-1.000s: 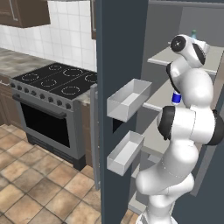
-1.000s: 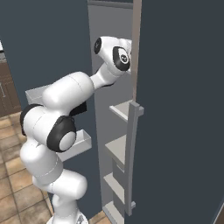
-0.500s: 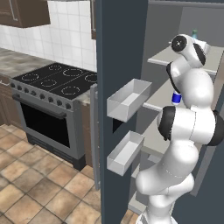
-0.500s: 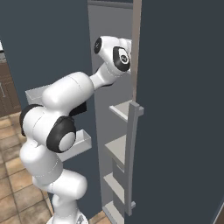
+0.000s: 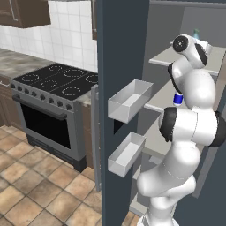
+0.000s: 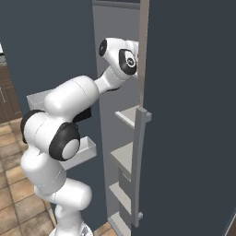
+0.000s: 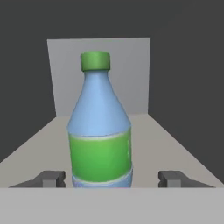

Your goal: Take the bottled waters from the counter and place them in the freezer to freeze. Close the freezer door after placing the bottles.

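In the hand view a blue bottled water [image 7: 100, 131] with a green label and green cap stands upright on a pale grey freezer shelf [image 7: 175, 144]. My gripper [image 7: 114, 179] is open around its base, and each fingertip [image 7: 54, 178] stands clear of the bottle's side. In the left base view the arm reaches onto the freezer's upper shelf [image 5: 165, 55], where the bottle's teal cap [image 5: 195, 32] peeks over the wrist. A second, white and dark-blue bottle [image 5: 178, 99] shows on the shelf below, mostly hidden by the arm. The freezer door [image 5: 121, 48] stands open.
Two pale grey bins [image 5: 129, 100] jut from the inside of the open door, close to the arm's left. The other slate-blue door [image 6: 193, 115] with its long silver handle [image 6: 138, 161] is to the right. A black stovetop [image 5: 57, 79] and stone counter [image 5: 13, 62] lie left.
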Available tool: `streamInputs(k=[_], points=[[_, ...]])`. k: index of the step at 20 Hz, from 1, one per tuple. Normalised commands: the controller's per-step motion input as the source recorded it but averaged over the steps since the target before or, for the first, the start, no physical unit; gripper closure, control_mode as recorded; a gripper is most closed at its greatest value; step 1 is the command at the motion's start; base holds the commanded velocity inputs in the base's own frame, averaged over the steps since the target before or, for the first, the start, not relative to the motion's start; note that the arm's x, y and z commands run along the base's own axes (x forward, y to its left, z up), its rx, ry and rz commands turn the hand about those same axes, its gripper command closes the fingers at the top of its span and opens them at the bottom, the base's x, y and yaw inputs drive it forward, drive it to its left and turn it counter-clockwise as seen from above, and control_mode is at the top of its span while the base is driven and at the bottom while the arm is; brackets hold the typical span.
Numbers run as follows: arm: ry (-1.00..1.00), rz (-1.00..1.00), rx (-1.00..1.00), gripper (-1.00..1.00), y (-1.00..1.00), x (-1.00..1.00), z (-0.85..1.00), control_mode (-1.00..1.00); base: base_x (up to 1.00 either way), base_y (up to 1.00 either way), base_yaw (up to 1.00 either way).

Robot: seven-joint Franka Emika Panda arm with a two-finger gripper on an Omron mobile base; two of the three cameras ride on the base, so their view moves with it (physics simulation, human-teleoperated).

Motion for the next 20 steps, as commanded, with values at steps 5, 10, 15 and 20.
streamInputs(k=[5,10,15,20], points=[[0.00,0.00,0.00,-1.00,0.00,0.00,0.00,-1.00,0.00,0.00,0.00],[0.00,0.00,0.00,-1.00,0.00,0.00,0.00,-1.00,0.00,0.00,0.00],[0.00,0.00,0.00,-1.00,0.11,-0.10,0.00,-1.00,0.00,0.00,0.00],[0.00,0.00,0.00,-1.00,0.28,-0.18,0.01,-1.00,0.00,0.00,0.00]])
